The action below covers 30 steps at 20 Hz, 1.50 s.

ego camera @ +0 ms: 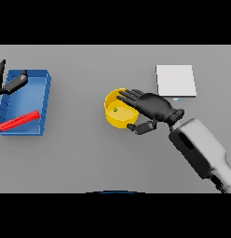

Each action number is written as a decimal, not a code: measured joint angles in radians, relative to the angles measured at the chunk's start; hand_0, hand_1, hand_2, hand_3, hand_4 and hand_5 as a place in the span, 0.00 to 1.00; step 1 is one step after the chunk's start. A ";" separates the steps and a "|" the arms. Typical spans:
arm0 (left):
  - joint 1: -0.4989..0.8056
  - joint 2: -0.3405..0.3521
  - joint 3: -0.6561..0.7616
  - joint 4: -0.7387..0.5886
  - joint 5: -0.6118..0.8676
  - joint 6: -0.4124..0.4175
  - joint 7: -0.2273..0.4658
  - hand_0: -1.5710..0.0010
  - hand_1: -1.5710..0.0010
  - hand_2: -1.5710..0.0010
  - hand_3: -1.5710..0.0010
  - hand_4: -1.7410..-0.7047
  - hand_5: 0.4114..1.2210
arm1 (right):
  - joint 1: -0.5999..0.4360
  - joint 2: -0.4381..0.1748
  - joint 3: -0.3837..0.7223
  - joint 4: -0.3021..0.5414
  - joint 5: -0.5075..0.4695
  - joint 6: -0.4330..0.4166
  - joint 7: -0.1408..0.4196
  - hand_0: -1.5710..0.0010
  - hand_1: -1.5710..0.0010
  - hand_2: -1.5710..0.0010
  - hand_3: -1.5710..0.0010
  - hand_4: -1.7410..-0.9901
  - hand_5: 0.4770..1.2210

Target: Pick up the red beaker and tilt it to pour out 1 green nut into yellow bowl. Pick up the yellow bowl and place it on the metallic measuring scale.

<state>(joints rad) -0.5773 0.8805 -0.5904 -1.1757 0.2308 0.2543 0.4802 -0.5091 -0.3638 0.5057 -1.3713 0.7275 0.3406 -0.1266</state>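
Note:
The yellow bowl (116, 115) stands mid-table with a small green nut (115, 109) inside it. My right hand (154, 106) covers the bowl's right side: its fingers reach over the far rim and its thumb curls against the near outer wall, not yet gripping the bowl. The red beaker (19, 120) lies on its side in the blue tray (40, 100) at the left. Over the tray's far left corner, my left hand (14, 83) hangs with straight fingers and holds nothing. The pale metallic measuring scale (176, 80) sits flat behind and to the right of the bowl.
The blue tray's raised walls enclose the beaker at the left edge. Grey table stretches between the tray and the bowl. My right forearm (201, 146) crosses the lower right of the table.

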 measured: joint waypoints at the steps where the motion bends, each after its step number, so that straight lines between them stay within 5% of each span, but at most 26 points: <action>1: 0.004 0.003 0.000 -0.003 -0.002 0.003 -0.009 1.00 1.00 1.00 1.00 0.91 0.38 | -0.019 0.007 0.014 0.028 0.008 0.004 -0.017 1.00 1.00 1.00 1.00 0.65 0.28; 7: -0.016 -0.006 -0.003 0.005 -0.006 -0.004 -0.004 1.00 1.00 1.00 1.00 0.91 0.40 | -0.099 0.029 0.055 0.147 0.016 0.057 -0.063 1.00 1.00 1.00 1.00 0.64 0.27; 13: -0.018 0.008 0.006 0.002 0.004 -0.009 0.009 1.00 1.00 1.00 1.00 0.91 0.40 | -0.146 0.062 0.102 0.238 0.047 0.099 -0.043 1.00 1.00 1.00 1.00 0.58 0.26; 20: -0.013 0.006 0.007 0.011 -0.001 -0.010 -0.022 1.00 1.00 1.00 1.00 0.92 0.39 | -0.171 0.069 0.138 0.272 0.074 0.130 -0.034 0.99 0.97 0.96 0.94 0.54 0.41; 22: -0.025 0.008 0.009 0.014 0.003 -0.018 -0.007 1.00 1.00 1.00 1.00 0.91 0.38 | -0.178 0.071 0.149 0.270 0.091 0.126 -0.015 0.84 0.85 0.85 0.84 0.47 0.57; 26: -0.008 0.019 0.017 -0.003 0.010 -0.006 -0.015 1.00 1.00 1.00 1.00 0.91 0.39 | -0.187 0.077 0.161 0.279 0.080 0.163 -0.036 0.35 0.37 0.39 0.56 0.23 0.82; 30: -0.012 0.015 0.011 -0.003 0.008 -0.010 -0.005 1.00 1.00 1.00 1.00 0.91 0.39 | -0.185 0.058 0.164 0.254 0.056 0.210 -0.037 0.14 0.15 0.18 0.30 0.10 0.93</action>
<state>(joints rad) -0.5895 0.8950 -0.5799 -1.1789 0.2383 0.2446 0.4757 -0.6940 -0.3057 0.6700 -1.1174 0.7839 0.5507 -0.1641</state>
